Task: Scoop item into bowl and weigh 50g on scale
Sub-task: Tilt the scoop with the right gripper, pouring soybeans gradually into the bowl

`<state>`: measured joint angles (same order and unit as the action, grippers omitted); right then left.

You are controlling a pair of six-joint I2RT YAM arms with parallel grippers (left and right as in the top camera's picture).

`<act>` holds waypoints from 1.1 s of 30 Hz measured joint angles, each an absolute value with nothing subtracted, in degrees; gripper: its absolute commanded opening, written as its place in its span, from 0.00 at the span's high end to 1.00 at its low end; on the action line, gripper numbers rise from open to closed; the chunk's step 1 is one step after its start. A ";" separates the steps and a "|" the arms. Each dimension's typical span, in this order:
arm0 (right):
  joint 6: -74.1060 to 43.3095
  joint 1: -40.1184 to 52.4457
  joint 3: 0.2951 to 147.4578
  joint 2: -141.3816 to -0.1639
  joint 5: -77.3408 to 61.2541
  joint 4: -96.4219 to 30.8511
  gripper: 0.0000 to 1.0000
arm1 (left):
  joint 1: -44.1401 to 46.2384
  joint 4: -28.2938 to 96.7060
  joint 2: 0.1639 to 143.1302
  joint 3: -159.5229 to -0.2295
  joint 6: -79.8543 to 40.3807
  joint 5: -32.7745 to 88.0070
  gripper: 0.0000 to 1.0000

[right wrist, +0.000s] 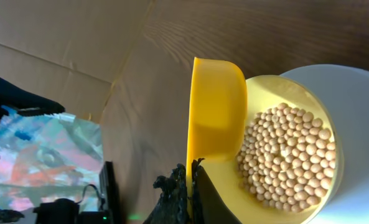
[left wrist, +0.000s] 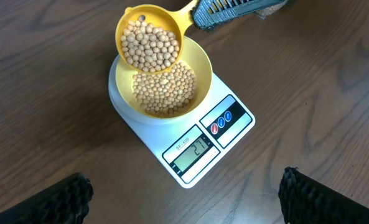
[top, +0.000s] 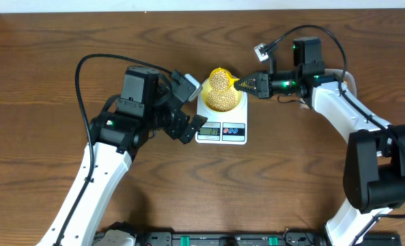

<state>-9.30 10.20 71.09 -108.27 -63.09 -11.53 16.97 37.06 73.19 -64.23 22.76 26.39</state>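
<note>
Loaded yellow plastic scoop above pale-yellow round bowl on white digital scale
Right gripper clamps it — trickle small tan beans slowly, watching the display; left gripper wide, empty.

A yellow scoop full of beans hangs over the bowl on the scale.
</note>
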 measured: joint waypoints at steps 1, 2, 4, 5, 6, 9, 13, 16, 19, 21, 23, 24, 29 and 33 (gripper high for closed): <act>-8.86 10.22 71.09 -108.27 -62.98 -11.53 0.99 | 16.97 37.06 73.19 -64.23 22.76 26.39 0.02; -8.45 10.22 71.09 -108.27 -62.89 -11.51 0.99 | 16.97 37.06 73.19 -64.23 22.76 26.39 0.03; -7.60 10.22 71.09 -108.27 -62.04 -11.53 0.99 | 16.97 37.06 73.19 -64.23 22.76 26.39 0.02; -7.33 10.22 71.09 -108.27 -61.52 -11.51 0.99 | 16.97 37.06 73.19 -64.23 22.76 26.39 0.02; -7.11 10.22 71.09 -108.27 -61.14 -11.53 0.99 | 16.97 37.08 73.19 -64.23 22.76 26.39 0.02; -5.43 10.22 71.09 -108.27 -59.96 -11.51 0.99 | 16.97 37.06 73.19 -64.23 22.76 26.39 0.02; -2.63 10.22 71.09 -108.27 -59.18 -11.51 0.99 | 16.97 37.06 73.19 -64.23 22.76 26.39 0.02; -0.95 10.24 71.09 -108.27 -58.26 -11.51 0.99 | 16.97 37.08 73.19 -64.23 22.76 26.39 0.02; 1.02 10.24 71.09 -108.27 -56.95 -11.51 0.99 | 16.97 37.08 73.19 -64.23 22.76 26.39 0.02; 2.37 10.24 71.09 -108.27 -56.73 -11.51 0.99 | 16.97 37.08 73.19 -64.23 22.76 26.39 0.02; 4.29 10.24 71.09 -108.27 -56.55 -11.55 0.99 | 16.97 37.06 73.19 -64.23 22.76 26.39 0.02; 5.45 10.24 71.09 -108.27 -56.51 -11.55 0.99 | 16.97 37.08 73.19 -64.23 22.76 26.39 0.02; 9.02 10.24 71.09 -108.27 -56.51 -11.53 0.99 | 16.97 37.08 73.19 -64.23 22.76 26.39 0.02; 11.16 10.24 71.09 -108.27 -56.51 -11.62 0.99 | 16.97 37.06 73.19 -64.23 22.76 26.39 0.02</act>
<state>11.16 10.24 71.09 -108.27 -56.51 -11.62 16.97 37.06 73.19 -64.23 22.76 26.39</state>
